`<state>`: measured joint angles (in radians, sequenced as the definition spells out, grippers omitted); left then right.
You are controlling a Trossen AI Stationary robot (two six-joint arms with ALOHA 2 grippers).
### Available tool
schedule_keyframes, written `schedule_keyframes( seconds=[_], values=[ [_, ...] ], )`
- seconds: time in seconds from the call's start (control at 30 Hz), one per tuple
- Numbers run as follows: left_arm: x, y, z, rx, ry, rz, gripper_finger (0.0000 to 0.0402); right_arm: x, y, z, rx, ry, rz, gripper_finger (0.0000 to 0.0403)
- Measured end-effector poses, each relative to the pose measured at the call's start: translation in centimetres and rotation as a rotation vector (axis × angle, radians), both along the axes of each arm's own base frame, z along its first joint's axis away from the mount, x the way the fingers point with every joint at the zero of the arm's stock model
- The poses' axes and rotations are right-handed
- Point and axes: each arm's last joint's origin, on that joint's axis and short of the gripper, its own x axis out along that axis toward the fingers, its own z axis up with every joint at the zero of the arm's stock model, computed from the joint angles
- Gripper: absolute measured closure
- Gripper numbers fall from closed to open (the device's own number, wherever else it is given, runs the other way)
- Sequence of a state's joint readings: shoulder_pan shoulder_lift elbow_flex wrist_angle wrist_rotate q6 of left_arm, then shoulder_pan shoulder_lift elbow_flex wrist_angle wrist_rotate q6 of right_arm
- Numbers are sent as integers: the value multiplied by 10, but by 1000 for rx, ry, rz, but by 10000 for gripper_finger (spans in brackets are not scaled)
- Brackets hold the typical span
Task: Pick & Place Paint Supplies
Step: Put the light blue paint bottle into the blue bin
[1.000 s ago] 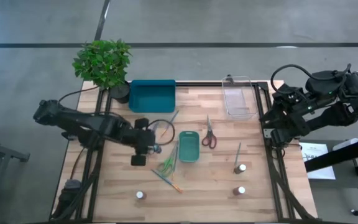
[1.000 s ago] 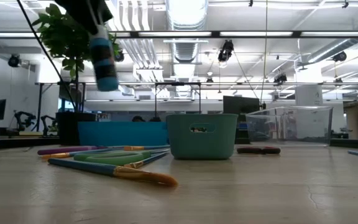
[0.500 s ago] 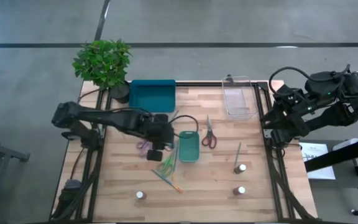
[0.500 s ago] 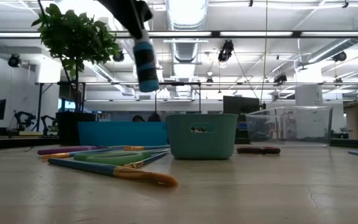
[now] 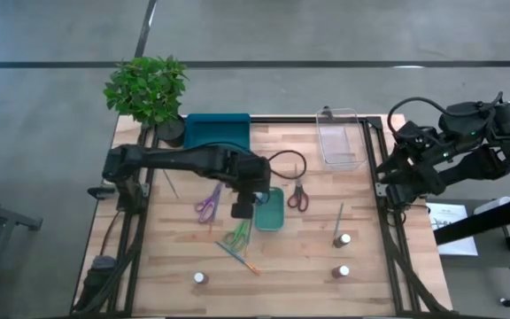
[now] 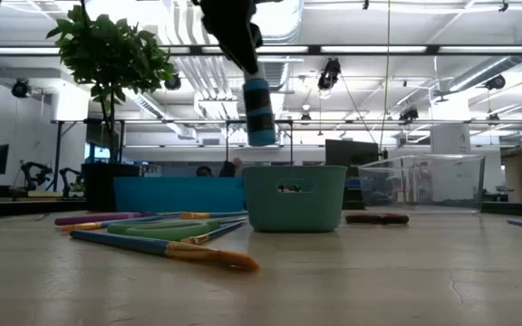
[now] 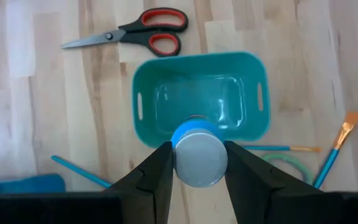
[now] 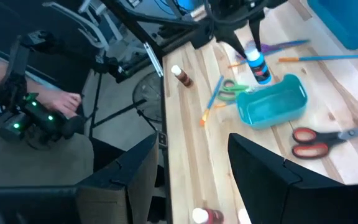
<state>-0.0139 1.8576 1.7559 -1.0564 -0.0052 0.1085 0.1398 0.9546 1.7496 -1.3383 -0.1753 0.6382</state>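
Observation:
My left gripper (image 5: 243, 207) hangs over the left edge of the small teal tray (image 5: 271, 209), shut on a blue-banded paint pot (image 6: 260, 111) well above the table. Red scissors (image 5: 298, 193) lie right of the tray, purple scissors (image 5: 208, 202) left of it. Green scissors (image 5: 237, 235) and brushes (image 5: 239, 258) lie at its near left. Three white-capped pots (image 5: 200, 278) (image 5: 343, 239) (image 5: 343, 271) stand near the front edge. My right gripper (image 8: 194, 186) waits above the table's right side, open and with nothing between its fingers. My left gripper pinches the pot's upper part (image 7: 197, 163) between its two fingers (image 7: 157, 177), one on each side of the round body. The fingers come from above, pointing steeply down. The pot hangs below them, nearly upright and clear of the tray and table.
A large teal tray (image 5: 217, 135) and a potted plant (image 5: 147, 89) stand at the far left. A clear tray (image 5: 340, 142) sits at the far right, and a single brush (image 5: 339, 215) lies right of the red scissors.
My left gripper has carried the blue-banded pot toward the table's right edge, from the left part of the table to above the small teal tray's left side. It stays shut on the pot, which hangs at about the same height.

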Motion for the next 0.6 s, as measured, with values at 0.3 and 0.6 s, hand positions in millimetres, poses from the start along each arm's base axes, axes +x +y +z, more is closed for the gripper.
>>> schedule_keyframes(
  seconds=[0.3, 0.6],
  values=[
    [27, 5, -22, -3, 55, -25, 276, -6, -1, -1, -10, 9, 4, 211],
    [35, 18, -37, 0, 89, -6, 277, -11, -2, -1, -9, -3, 4, 211]
  ],
)
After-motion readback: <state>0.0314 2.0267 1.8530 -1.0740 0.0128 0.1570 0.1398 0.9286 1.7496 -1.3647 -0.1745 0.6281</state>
